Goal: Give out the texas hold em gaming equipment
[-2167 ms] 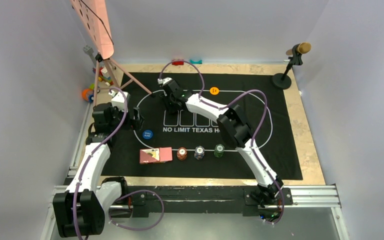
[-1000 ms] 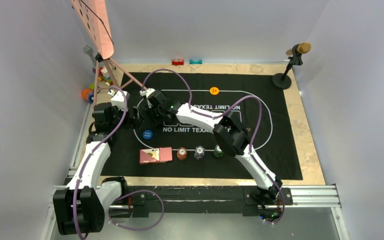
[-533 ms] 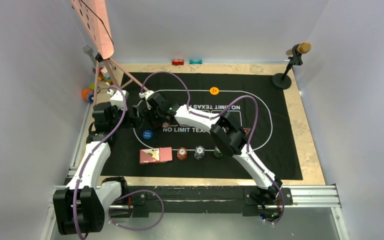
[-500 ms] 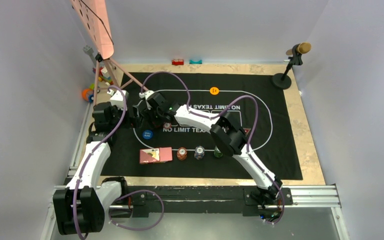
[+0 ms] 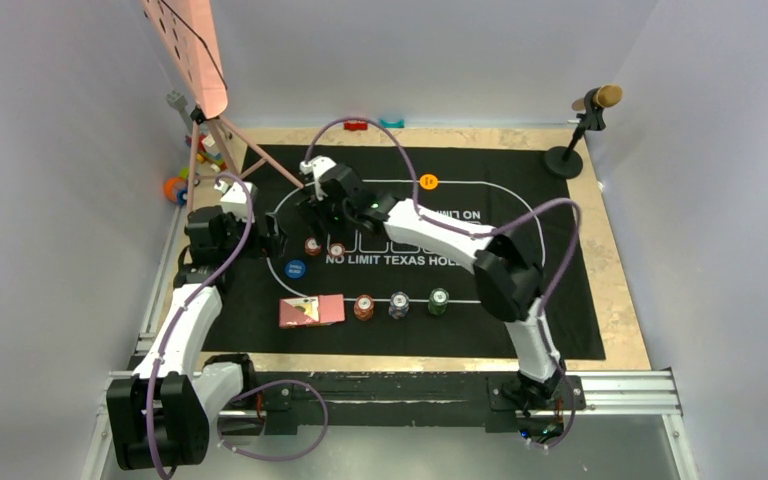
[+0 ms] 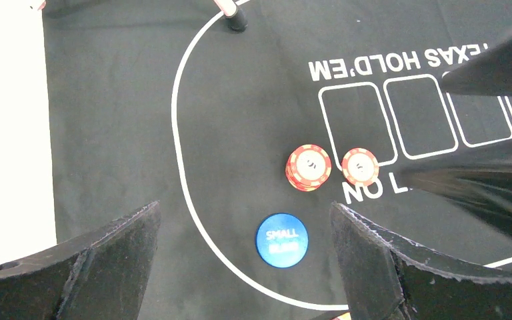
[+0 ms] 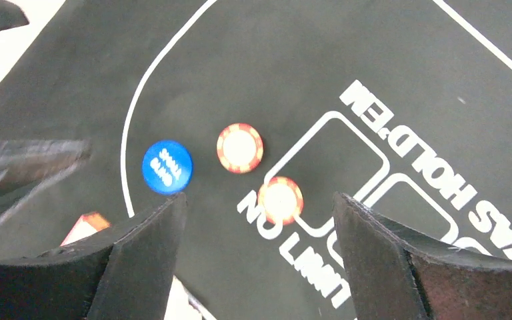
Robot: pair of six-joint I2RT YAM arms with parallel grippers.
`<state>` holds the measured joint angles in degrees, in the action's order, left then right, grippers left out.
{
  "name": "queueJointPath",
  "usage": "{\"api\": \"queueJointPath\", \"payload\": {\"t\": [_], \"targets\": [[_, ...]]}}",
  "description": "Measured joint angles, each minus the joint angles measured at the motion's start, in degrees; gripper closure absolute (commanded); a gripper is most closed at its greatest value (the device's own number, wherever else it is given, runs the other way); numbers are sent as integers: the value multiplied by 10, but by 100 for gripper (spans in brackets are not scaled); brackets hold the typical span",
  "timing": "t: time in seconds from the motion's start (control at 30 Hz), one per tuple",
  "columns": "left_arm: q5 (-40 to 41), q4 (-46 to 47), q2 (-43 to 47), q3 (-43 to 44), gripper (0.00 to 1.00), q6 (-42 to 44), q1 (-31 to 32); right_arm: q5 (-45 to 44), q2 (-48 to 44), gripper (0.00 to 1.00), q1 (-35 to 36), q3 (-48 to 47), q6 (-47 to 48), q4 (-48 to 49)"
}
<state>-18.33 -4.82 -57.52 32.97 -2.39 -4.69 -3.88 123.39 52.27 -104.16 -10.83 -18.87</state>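
Note:
Two small red chip piles (image 5: 312,246) (image 5: 336,250) lie on the black mat (image 5: 560,300) near its left curve. They also show in the left wrist view (image 6: 308,167) (image 6: 360,167) and in the right wrist view (image 7: 240,148) (image 7: 281,200). The blue button disc (image 5: 295,268) (image 6: 282,239) (image 7: 167,167) lies just in front of them. My right gripper (image 5: 318,212) (image 7: 260,267) is open and empty, above and behind the chips. My left gripper (image 5: 272,238) (image 6: 247,267) is open and empty, left of them. Pinkish-red cards (image 5: 311,311), red (image 5: 363,306), blue-grey (image 5: 398,304) and green (image 5: 439,300) chip stacks sit at the front. An orange button (image 5: 428,181) lies at the back.
A pink tripod stand (image 5: 222,135) rises at the back left, one leg foot on the mat (image 6: 235,19). Coloured toy blocks (image 5: 182,175) lie beside it. A microphone stand (image 5: 565,158) is at the back right. Red (image 5: 356,125) and teal (image 5: 391,123) blocks lie at the back edge.
My right gripper reached to the mat's left curve, left two red chip piles there, and has pulled back and up. The left arm has hardly moved.

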Motion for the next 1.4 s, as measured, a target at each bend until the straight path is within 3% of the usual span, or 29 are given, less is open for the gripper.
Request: {"api": "queueJointPath", "payload": {"t": [0.27,0.47,0.7,1.13,1.4], "targets": [[2,0,0,0,0,0,0,6,-195,6,1,212,6,16],[4,0,-1,0,0,0,0,6,-209,7,39,294,12,0],[6,-1,-7,0,0,0,0,19,-209,9,77,318,19,-12],[8,-2,-12,0,0,0,0,16,-209,19,101,363,21,-11],[9,-2,-12,0,0,0,0,13,-201,41,101,376,20,-1]]}}
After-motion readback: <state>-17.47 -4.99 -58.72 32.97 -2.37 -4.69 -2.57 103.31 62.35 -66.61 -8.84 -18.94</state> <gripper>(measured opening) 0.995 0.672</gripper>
